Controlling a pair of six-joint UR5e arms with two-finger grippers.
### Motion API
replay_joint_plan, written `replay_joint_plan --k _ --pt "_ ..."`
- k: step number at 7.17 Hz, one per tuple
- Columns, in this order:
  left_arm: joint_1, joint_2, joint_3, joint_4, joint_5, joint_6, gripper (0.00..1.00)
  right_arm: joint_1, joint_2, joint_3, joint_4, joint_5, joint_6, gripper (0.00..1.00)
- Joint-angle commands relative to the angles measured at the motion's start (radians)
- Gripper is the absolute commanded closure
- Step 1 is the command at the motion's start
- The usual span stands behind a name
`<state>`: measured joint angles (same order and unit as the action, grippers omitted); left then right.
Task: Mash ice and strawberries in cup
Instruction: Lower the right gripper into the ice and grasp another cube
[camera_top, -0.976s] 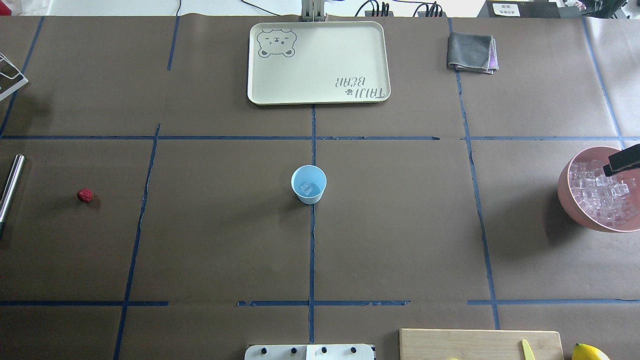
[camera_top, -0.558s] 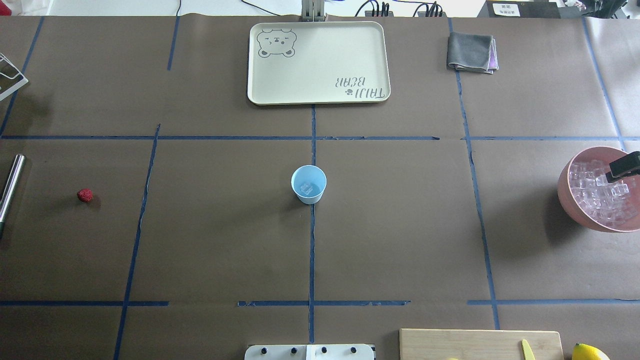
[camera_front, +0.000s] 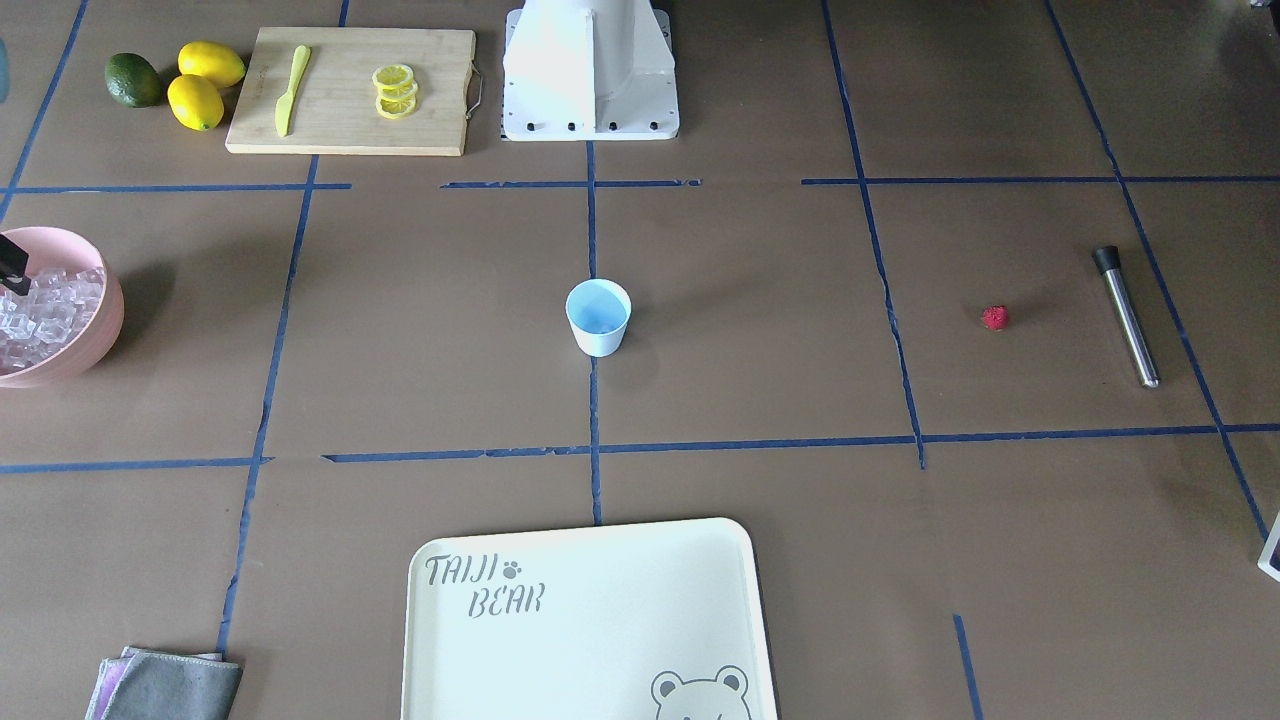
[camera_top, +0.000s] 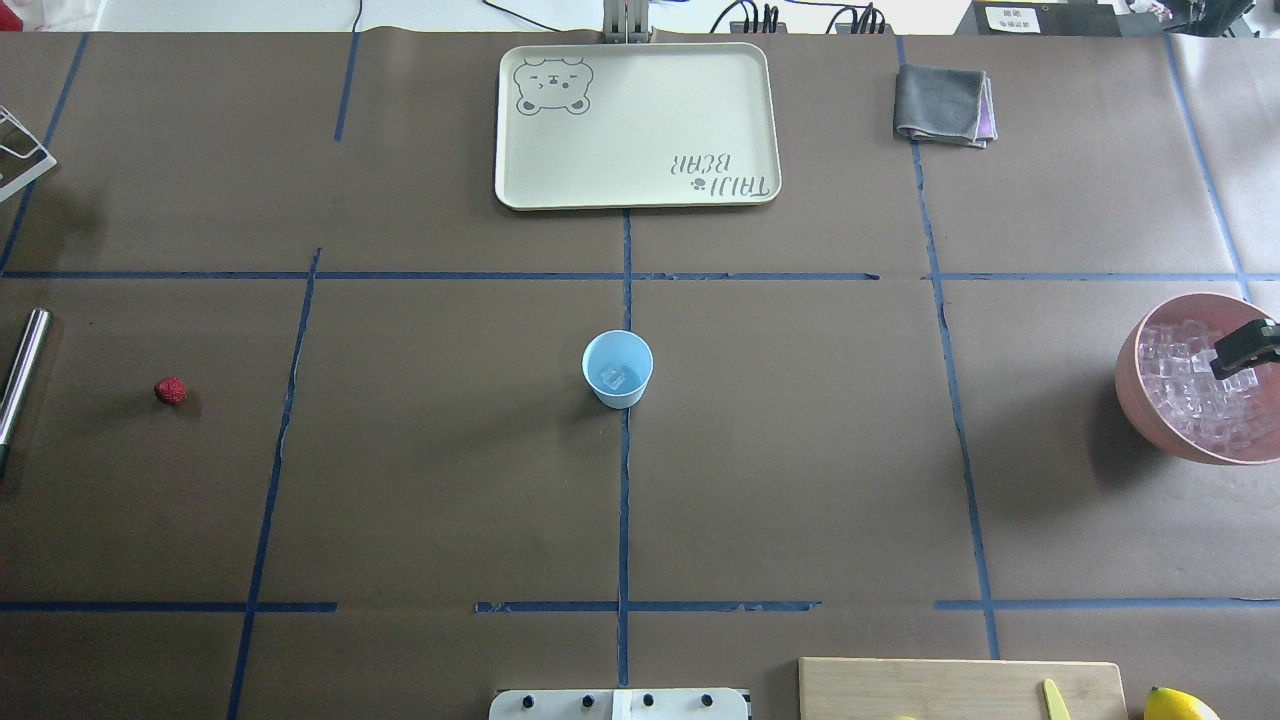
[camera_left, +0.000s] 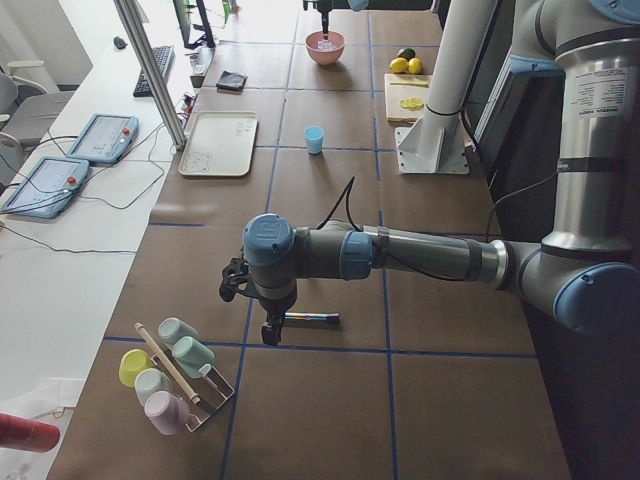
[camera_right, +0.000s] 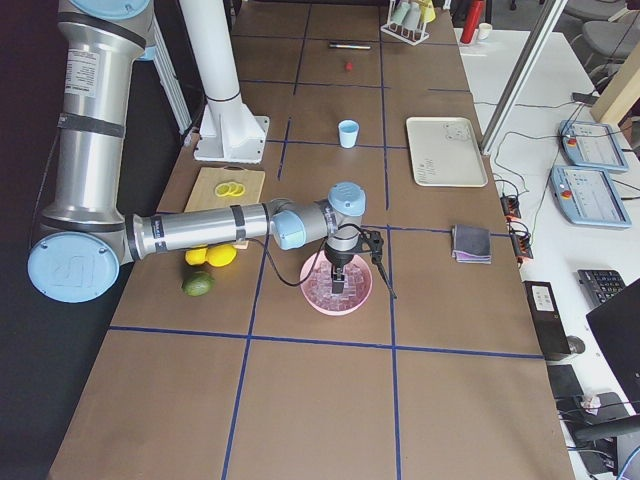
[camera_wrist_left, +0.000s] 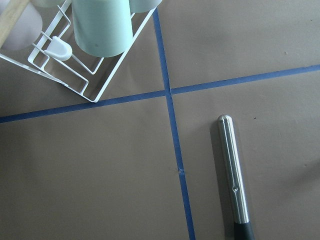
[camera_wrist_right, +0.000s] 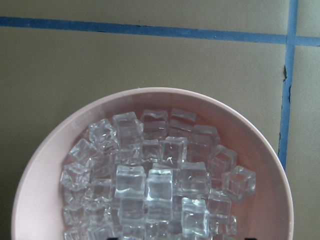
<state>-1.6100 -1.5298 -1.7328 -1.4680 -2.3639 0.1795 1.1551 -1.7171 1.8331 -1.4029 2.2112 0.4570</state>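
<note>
You'll find the cup upright mid counter, the strawberry well apart, near a metal rod.

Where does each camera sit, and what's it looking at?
Front-facing: across the table, facing the robot base, above the cup.
Overhead: above the table, looking down; right end effector over the pink bowl.
Left side: table's end; left arm near.
Right side: opposite end; right arm near.
Left wrist: down at the muddler; no robot shows.
Right wrist: down into the ice; no arm shows.
Shared: front-facing and overhead both see the strawberry.
</note>
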Motion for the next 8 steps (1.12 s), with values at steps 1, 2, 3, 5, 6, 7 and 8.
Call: replay_joint_plan --k 1,2,3,5,6,7,8 --pt "0.001 0.002 -0.001 0.000 0.000 0.000 0.00 -0.002 0.011 -0.026 0.001 -0.001 -0.015 0.15" --pt "-0.001 0.002 -0.001 0.000 0.000 0.000 0.00 -0.020 0.013 -0.034 0.001 -0.004 -0.015 0.17" --pt "0.001 0.002 -0.001 0.000 0.000 0.000 0.00 -0.028 0.013 -0.035 -0.001 -0.010 -0.014 0.19" --pt "0.001 0.002 -0.007 0.000 0.000 0.000 0.00 -0.029 0.010 -0.046 -0.002 -0.011 -0.015 0.23" --pt "0.001 0.002 -0.007 0.000 0.000 0.000 0.00 -0.029 0.011 -0.051 -0.001 -0.011 -0.015 0.26" --pt "0.001 0.000 -0.008 0.000 0.000 0.000 0.00 -0.031 0.013 -0.061 -0.001 -0.011 -0.015 0.28" --pt "0.001 0.002 -0.011 0.000 0.000 0.000 0.00 -0.031 0.014 -0.072 0.001 -0.011 -0.015 0.32"
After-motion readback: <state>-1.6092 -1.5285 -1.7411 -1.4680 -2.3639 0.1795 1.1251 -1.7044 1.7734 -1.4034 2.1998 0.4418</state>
